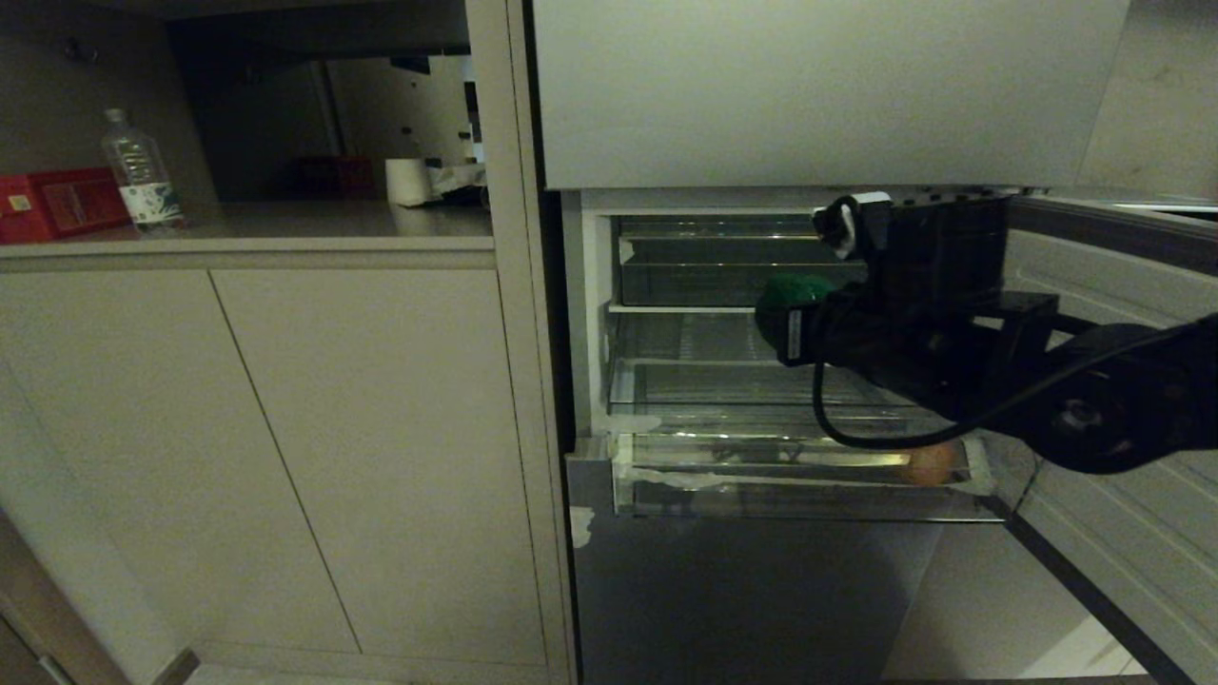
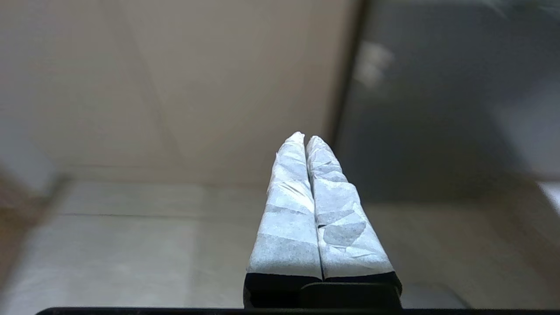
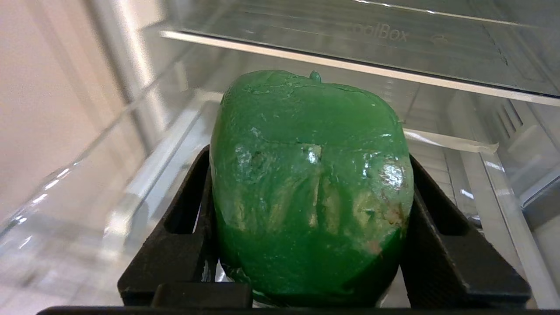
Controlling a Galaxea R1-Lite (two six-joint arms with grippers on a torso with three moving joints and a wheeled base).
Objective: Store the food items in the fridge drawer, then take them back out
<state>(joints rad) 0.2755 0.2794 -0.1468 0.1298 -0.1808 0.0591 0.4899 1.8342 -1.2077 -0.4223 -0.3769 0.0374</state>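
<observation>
While the right gripper [image 1: 775, 328] sits mid-right of the head view, inside the open fridge compartment, its jaws are clamped on the green item [image 1: 792, 293], w/ one black finger [image 3: 188, 218] on each side of it in the right wrist view. Green item [image 3: 310, 188] fills the centre of that view, glossy, scuffed in spots, small nub on top. It's held up off the drawer floor, in front of the clear shelves at the back.

Drawer [image 1: 666, 480] is lower centre of the head view, pulled out, clear plastic, white tape scraps at its front left corner. Tan item [image 1: 928, 463] lies in it at the right end, just behind the front wall, partly hidden by the right arm's cable; shape is hard to read in the dim light, prob. rounded.

Left gripper [image 2: 305, 139] shows only in the left wrist view, centre-bottom: white-wrapped fingers [image 2: 288, 210] pressed together, nothing between them, pointing at a pale cabinet front and floor. Not in the head view.

Upper left of the head view: counter [image 1: 285, 228] w/ a water bottle [image 1: 141, 176], a red box [image 1: 57, 202] beside it, and a white cup [image 1: 407, 181] further right. Pale cabinet doors [image 1: 285, 457] fill the left below the counter. Fridge door [image 1: 1123, 457] stands open at the right edge.
</observation>
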